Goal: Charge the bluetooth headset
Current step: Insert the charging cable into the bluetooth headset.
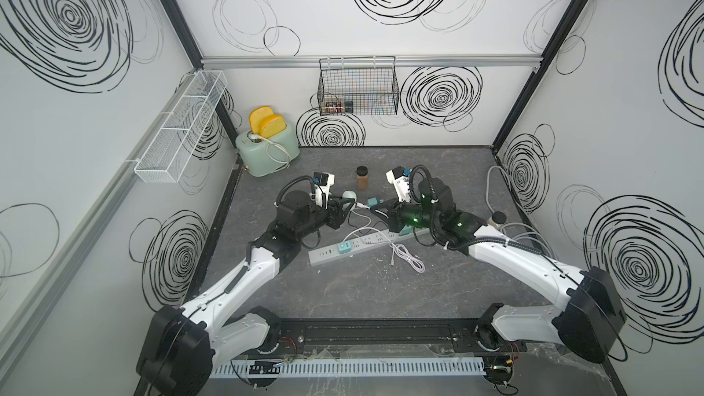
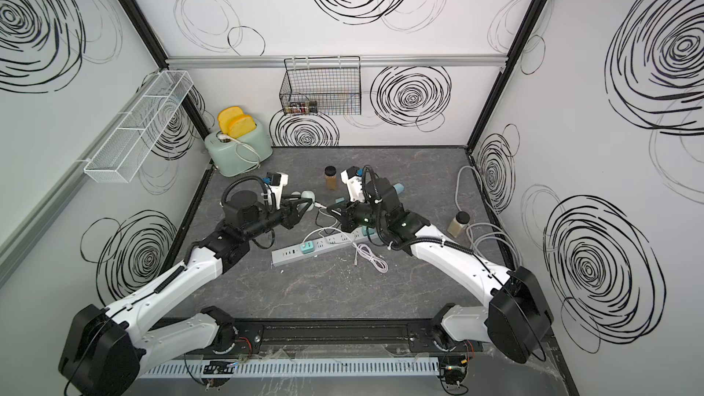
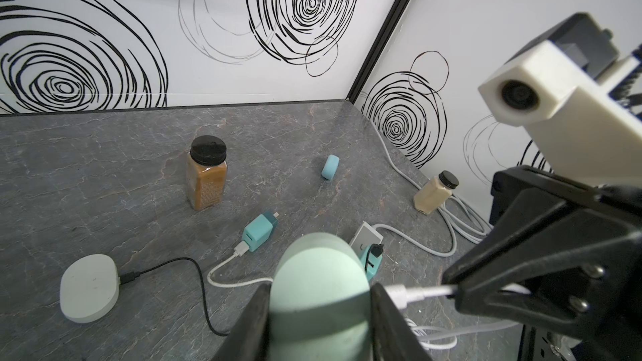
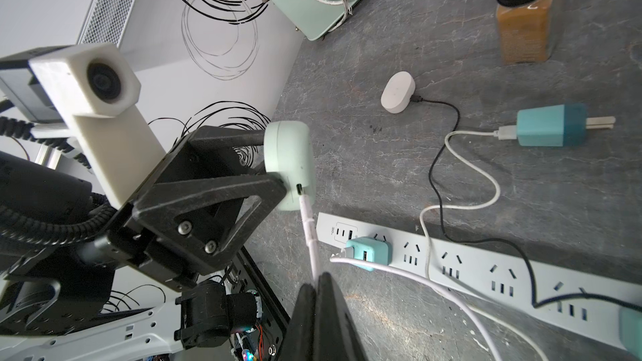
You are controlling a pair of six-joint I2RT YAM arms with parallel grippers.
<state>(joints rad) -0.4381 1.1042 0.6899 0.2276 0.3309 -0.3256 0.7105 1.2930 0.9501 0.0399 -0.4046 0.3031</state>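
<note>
Standing at the rail between the arm bases, with the back wall at 12 o'clock, I see the headset case (image 4: 290,154) held off the table (image 1: 381,299), at about 12 o'clock from the power strip (image 4: 469,255). The left gripper (image 3: 318,310) comes in from 9 o'clock, and its 2 fingers are clamped on opposite sides of the mint shell. The right gripper (image 4: 317,281) reaches in from 3 o'clock. Its jaws are pressed together on the white cable (image 4: 307,223), a short way behind the plug.

The plug tip meets the dark port (image 4: 298,189) on the case's edge, but I cannot tell whether it is fully seated. The cable seems to run back to the mint charger (image 4: 370,250), which sits in the strip.

The case looks small, light and hard. Its rounded, glossy shell would likely be slippery and could twist in the grip when the plug pushes on it. The present hold looks sensible: it squeezes the sides and leaves the port edge bare. Too much squeeze might stress the lid seam.

The cable is limp, so the stiff collar just behind the plug is the place to pinch it. Held any further back, it would probably buckle rather than push in. A spice jar (image 1: 362,182) stands near, at about 1 o'clock from the case.
</note>
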